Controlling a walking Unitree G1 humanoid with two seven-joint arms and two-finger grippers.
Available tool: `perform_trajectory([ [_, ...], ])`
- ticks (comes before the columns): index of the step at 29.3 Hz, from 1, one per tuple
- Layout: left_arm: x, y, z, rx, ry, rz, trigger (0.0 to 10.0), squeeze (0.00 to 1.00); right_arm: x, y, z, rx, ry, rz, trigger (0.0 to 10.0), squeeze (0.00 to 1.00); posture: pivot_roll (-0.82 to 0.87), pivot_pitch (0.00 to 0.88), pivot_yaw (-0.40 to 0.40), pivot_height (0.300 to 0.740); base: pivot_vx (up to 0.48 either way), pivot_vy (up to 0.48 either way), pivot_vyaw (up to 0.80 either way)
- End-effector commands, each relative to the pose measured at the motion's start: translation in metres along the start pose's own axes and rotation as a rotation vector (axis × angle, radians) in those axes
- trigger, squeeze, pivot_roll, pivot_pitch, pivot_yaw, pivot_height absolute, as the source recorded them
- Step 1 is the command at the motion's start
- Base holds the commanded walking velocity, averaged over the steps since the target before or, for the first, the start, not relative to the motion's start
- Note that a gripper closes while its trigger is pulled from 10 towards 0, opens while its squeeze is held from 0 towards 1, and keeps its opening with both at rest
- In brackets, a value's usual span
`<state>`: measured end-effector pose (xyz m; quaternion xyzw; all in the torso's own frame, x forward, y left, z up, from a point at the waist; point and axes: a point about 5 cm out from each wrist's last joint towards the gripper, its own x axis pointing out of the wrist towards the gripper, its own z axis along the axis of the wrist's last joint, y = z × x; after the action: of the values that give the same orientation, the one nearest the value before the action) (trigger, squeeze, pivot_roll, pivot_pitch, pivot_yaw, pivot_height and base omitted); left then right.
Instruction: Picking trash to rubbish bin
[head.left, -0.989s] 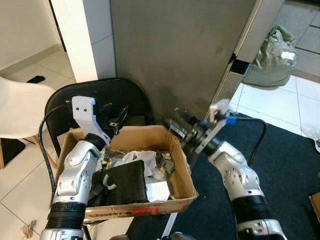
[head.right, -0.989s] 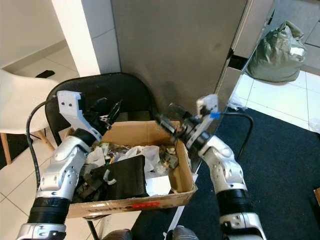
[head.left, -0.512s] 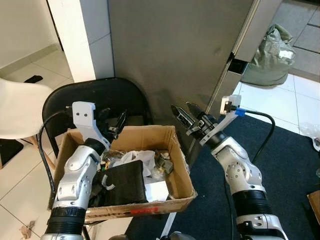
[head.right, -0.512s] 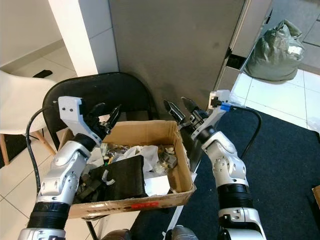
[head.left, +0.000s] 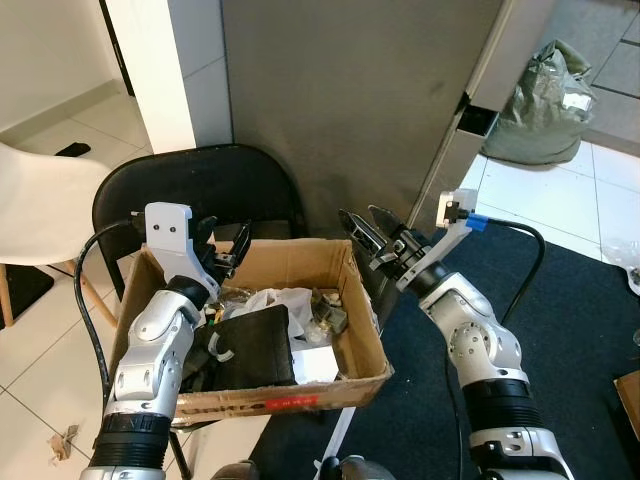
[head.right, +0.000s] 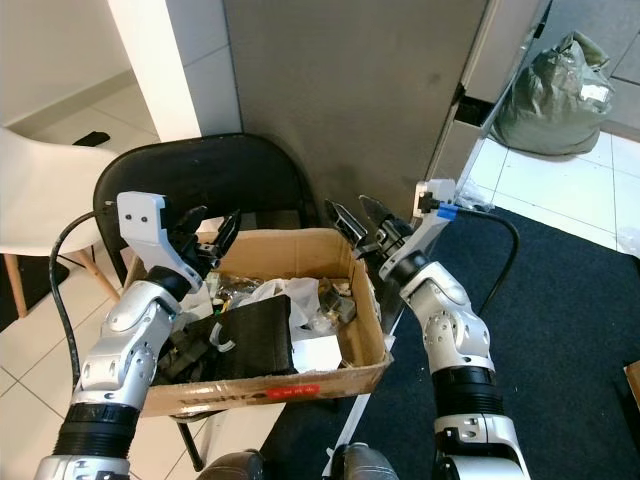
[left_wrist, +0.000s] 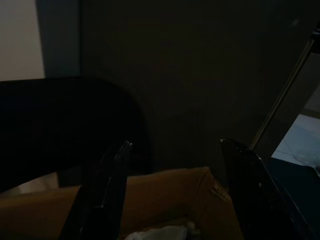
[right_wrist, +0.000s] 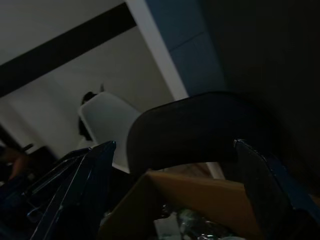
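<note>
A brown cardboard box (head.left: 364, 330) rests on a black chair (head.left: 200, 195) and serves as the rubbish bin. Inside lie white crumpled plastic (head.left: 285, 301), a black bag (head.left: 255, 346), white paper (head.left: 315, 365) and small scraps (head.left: 330, 320). My left gripper (head.left: 225, 245) hovers open above the box's far left corner, nothing between its fingers (left_wrist: 107, 187). Beyond the box's far right corner, my right gripper (head.left: 365, 228) is open and empty, fingers (right_wrist: 95, 170) spread wide.
A tall grey metal cabinet (head.left: 370, 100) stands right behind the box. A white chair (head.left: 40, 205) is at the left. A green-grey bag (head.left: 545, 105) sits on the tiles at the back right. Dark carpet (head.left: 580, 340) covers the floor on the right.
My right gripper has lifted away from the box's right wall and opened, then held still. The left gripper has sunk slightly toward the box. The camera shifted a little.
</note>
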<state>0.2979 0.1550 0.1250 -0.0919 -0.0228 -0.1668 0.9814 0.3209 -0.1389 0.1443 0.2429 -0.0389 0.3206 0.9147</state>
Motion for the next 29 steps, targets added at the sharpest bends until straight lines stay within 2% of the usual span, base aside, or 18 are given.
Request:
perform_trajectory([
  [1, -0.0002, -0.0014, -0.0063, 0.002, 0.027, -0.002, 10.0, 0.0, 0.0005, 0.001, 0.0014, -0.004, 0.006, 0.004, 10.0, 0.0, 0.01, 0.0, -0.034, 0.74, -0.334, 0.0, 0.0],
  [29, 0.0006, -0.0028, -0.008, 0.013, 0.035, -0.021, 10.0, 0.0, 0.0005, 0.0018, -0.0001, -0.007, 0.021, 0.016, 10.0, 0.0, 0.01, 0.0, -0.038, 0.74, -0.346, 0.0, 0.0],
])
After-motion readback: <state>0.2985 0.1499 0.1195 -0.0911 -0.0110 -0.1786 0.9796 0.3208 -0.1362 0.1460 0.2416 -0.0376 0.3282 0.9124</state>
